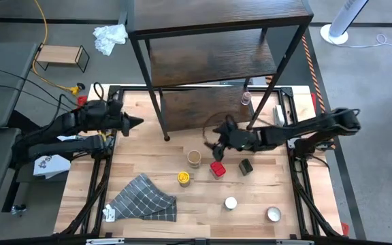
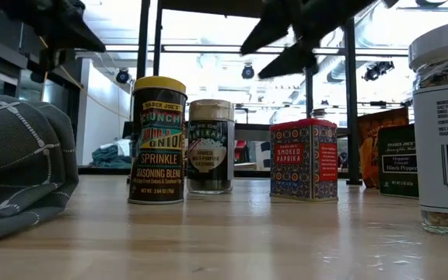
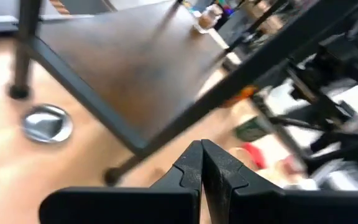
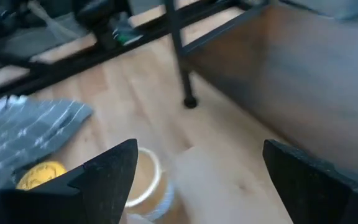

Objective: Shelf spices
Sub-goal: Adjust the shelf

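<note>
1. Shelf (image 1: 216, 54): tall dark-wood unit at the far side of the table (image 1: 148, 150), lowest board facing the work area; one small jar (image 1: 246, 99) already standing on that board near the right-hand post.
2. Right gripper (image 1: 218, 146): reaching in over the middle of the table, just in front of the shelf's lowest board, fingers spread wide and holding nothing; in the low view, hanging above the jars, clear of their lids.
3. Left gripper (image 1: 138, 122): moving at the left edge of the table beside the shelf's left post, fingers pressed together on nothing, well apart from every jar.
4. Spices (image 1: 217, 169) not yet shelved: loose cluster on the table in front of the shelf, all standing upright, long axis vertical; red tin, dark jar (image 1: 246, 166) and yellow-lidded jar (image 1: 183, 178) nearest the middle, two more nearer the front edge.
5. Tan-lidded jar (image 1: 194, 158): nearest thing to the open fingers, just beside and below them; in the right wrist view, not centred in the gap but close under one finger (image 4: 114, 171).
6. Judgement: right arm clearly the nearer one; likely needs a small sideways shift to centre the tan-lidded jar between the fingers, then a straight descent over its lid.
</note>
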